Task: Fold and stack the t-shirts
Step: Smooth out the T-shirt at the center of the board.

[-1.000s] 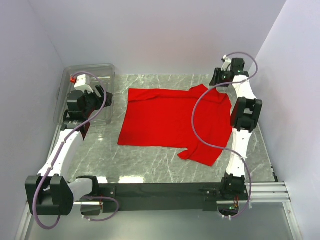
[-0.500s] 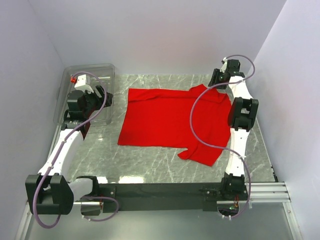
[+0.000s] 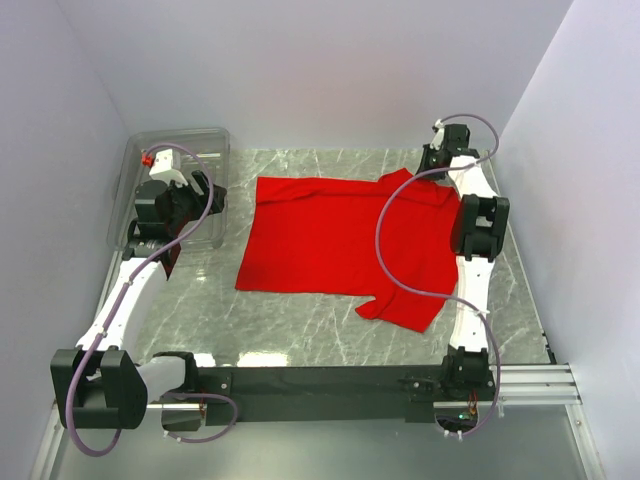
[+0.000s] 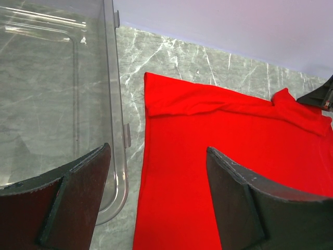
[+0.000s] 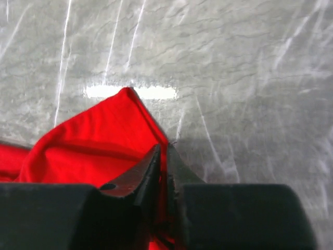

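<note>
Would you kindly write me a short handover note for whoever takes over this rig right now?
Left hand: open, holding nothing, above the edge of the clear bin, beside the t-shirt.
Right hand: shut on the t-shirt's far right corner.
T-shirt: spread mostly flat on the table, with a narrow fold along its far edge.
Done: corner gripped, nothing more.
Left: all the folding, then stacking.
</note>
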`<state>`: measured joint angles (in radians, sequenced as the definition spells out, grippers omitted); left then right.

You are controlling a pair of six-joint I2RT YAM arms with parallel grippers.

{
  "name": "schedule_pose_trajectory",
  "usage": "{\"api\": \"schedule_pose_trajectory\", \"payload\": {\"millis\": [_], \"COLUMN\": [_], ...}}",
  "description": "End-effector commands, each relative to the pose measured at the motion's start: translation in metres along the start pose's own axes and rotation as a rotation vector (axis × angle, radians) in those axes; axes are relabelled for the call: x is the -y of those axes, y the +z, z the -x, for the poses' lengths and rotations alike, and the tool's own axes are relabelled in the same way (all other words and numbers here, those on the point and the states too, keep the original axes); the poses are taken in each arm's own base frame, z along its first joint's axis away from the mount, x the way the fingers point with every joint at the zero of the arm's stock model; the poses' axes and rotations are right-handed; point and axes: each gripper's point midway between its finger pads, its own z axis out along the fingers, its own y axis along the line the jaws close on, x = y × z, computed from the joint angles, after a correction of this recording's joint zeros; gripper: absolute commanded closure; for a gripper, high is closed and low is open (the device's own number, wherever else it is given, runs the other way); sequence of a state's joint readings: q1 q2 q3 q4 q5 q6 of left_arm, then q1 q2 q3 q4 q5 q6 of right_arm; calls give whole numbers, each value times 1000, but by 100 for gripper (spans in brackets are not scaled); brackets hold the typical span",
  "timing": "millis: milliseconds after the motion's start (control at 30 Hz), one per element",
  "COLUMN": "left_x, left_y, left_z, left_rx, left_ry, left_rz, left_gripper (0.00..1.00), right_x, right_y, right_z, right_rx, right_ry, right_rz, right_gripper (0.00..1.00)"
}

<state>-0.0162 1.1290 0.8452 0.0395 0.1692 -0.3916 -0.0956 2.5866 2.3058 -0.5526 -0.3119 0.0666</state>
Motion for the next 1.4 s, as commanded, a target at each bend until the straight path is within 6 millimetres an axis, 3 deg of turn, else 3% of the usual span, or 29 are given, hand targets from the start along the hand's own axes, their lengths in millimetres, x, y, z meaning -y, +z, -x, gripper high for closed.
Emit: {"api": "schedule_pose_trajectory", "payload": {"millis": [0,33,133,167,200,233,467,800,933,1033,1233,1367], "left_x": [10,10,9,10,9,9,9,10,10,10,9,8], "left_y": [-4,-5,-6,-6,-7,-7,-6,-6,-6,-5,-6,-5], "left_z": [20,20,19,18,18,17,15,15,15,15,14,9], "left_rx": [54,53,52,53,53,53,50,50,51,50,51,44], "left_ry": [-3,-2,-1,-2,-2,-3,-4,-3,-4,-4,-3,-9], "left_rz": [-33,-31,-31,-31,-31,-31,-35,-38,-42,-43,-40,-38], "left_gripper": [21,21,21,21,21,21,21,21,21,21,21,21], "right_x": [-19,-20,-24,-27,-24,-35,-46,-36,-36,-29,2,6], "right_y": [-27,-35,-46,-48,-46,-60,-89,-78,-80,-79,-83,-80], "right_z": [38,49,55,55,42,53,49,43,35,34,39,34], "right_rx": [127,164,191,195,174,222,263,185,168,154,161,161], "right_ry": [-74,-87,-98,-106,-100,-128,-221,-168,-165,-136,28,108], "right_rz": [60,69,118,143,161,218,335,298,301,254,71,50], "right_gripper": [86,90,97,97,98,98,93,80,90,90,60,43]}}
